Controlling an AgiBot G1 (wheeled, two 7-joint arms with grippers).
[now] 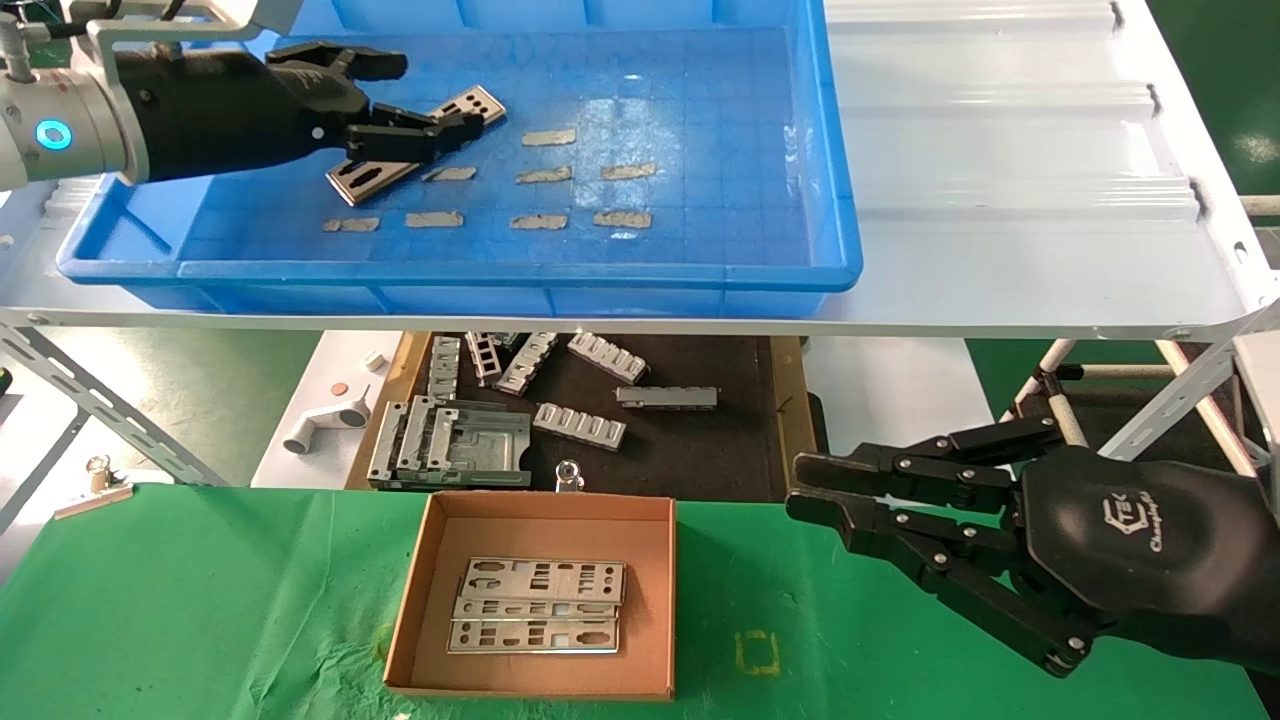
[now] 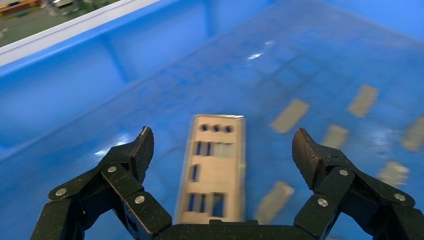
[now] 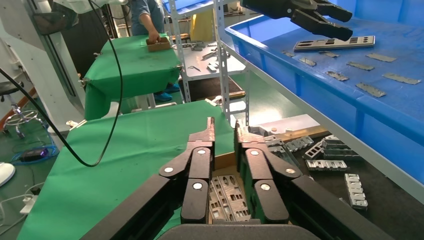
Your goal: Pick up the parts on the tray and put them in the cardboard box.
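The left gripper (image 1: 400,100) is held above the blue tray (image 1: 840,200), its fingers spread wide and gripping nothing. One metal plate (image 2: 215,172) lies flat on the tray floor directly beneath the gap between the fingers; grey patches (image 1: 545,175) are scattered on the floor beyond it. The right gripper (image 1: 820,490) is parked over the green table (image 1: 200,600), just beside the cardboard box (image 1: 410,600), fingers drawn nearly together with only a narrow gap. Stacked plates (image 1: 540,605) are seen inside the box.
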